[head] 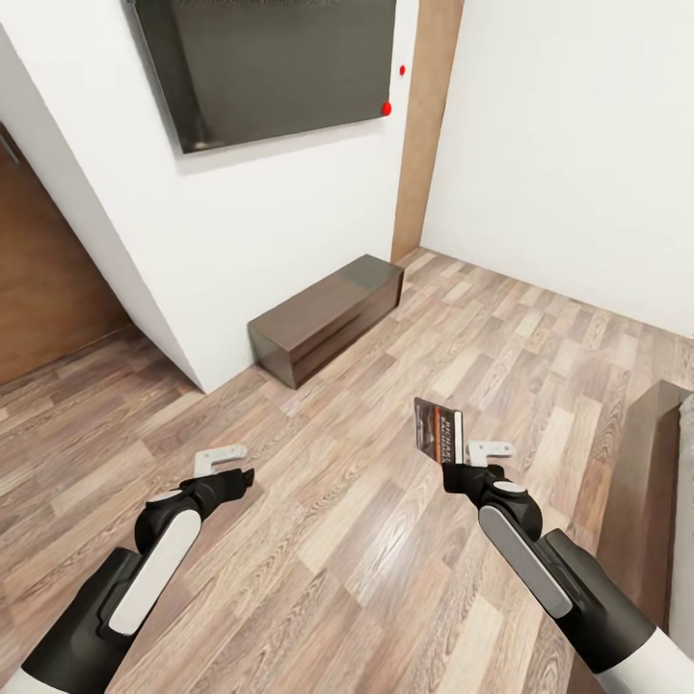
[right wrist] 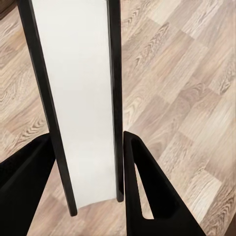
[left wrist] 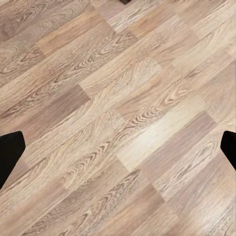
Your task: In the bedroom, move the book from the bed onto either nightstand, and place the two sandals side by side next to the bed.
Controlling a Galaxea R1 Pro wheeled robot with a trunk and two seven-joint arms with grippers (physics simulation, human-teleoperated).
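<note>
Carrying the book upright over the wood floor, the right gripper should keep its jaws tight on it until a nightstand shows, while the left gripper hangs wide and empty.

Home bedroom: wood-plank floor, wall-mounted TV, low sideboard, bed frame.

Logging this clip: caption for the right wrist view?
Right gripper shut on the book, seen page-edge on above the wood floor.
</note>
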